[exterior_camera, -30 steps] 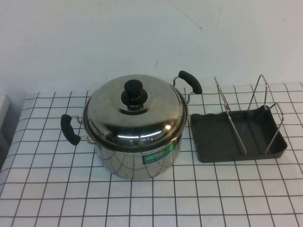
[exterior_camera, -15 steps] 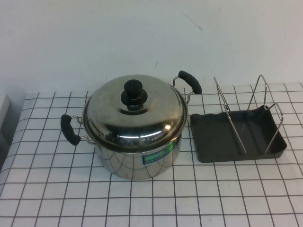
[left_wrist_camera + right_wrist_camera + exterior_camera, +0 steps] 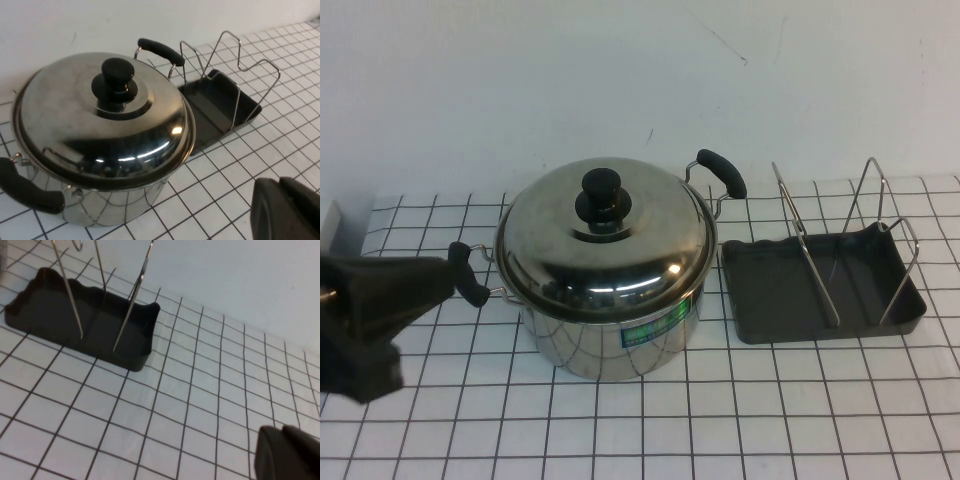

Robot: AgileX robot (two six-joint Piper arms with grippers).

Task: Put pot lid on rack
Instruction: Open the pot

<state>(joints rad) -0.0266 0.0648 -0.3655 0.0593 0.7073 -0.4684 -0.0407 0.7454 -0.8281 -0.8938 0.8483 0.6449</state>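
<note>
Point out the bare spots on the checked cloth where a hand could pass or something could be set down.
Bare cloth runs along the near edge, in front of the shiny steel pot with its domed steel lid and the dark grey wire-loop rack. It is crowded between pot and rack, which nearly touch, and left of the pot, where the left gripper sits. The right gripper is beyond the rack.

Green label on pot (image 3: 655,328), text unreadable

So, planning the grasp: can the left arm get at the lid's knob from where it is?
Probably yes. The left claw sits beside the pot's left handle, and nothing stands over the pot lid or its knob. The right claw is out of the high view.
</note>
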